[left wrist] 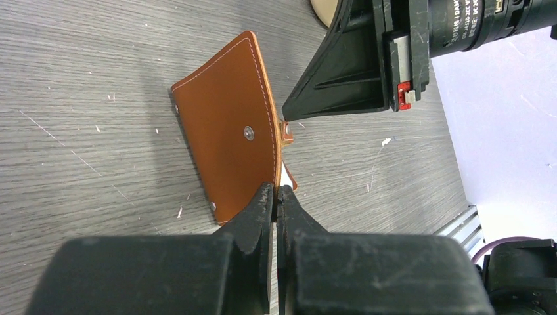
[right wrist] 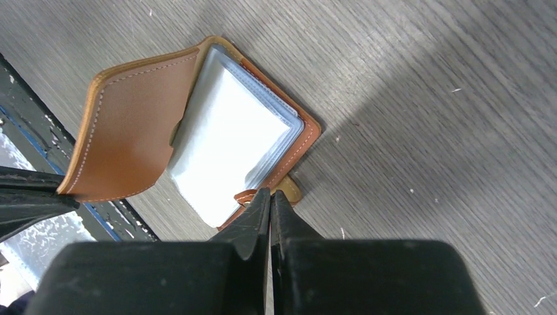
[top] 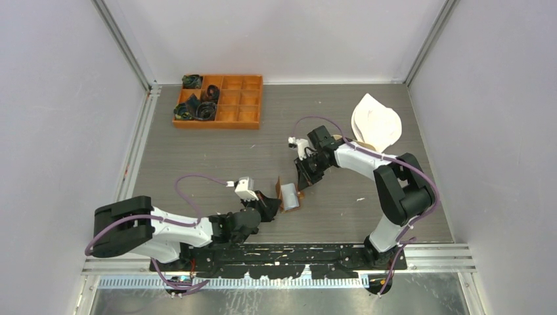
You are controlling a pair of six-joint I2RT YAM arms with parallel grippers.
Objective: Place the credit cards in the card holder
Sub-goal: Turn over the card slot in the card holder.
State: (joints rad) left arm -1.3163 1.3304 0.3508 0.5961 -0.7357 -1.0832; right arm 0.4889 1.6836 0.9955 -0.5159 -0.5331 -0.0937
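Both arms bend low over the wallet (top: 289, 197); left gripper (left wrist: 276, 191) pinches its cover (right wrist: 125, 125) up; right gripper (right wrist: 270, 197) is shut just over its strap (right wrist: 290, 190); the right wrist view shows pale cards (right wrist: 223, 141) inside.

The only lettering is on the black lens barrel (left wrist: 473, 26) mounted by the right gripper (left wrist: 292, 110), seen in the left wrist view. Two short lines of small white print run along the barrel. They are partly cut off by the picture's edge and too small to read with certainty.
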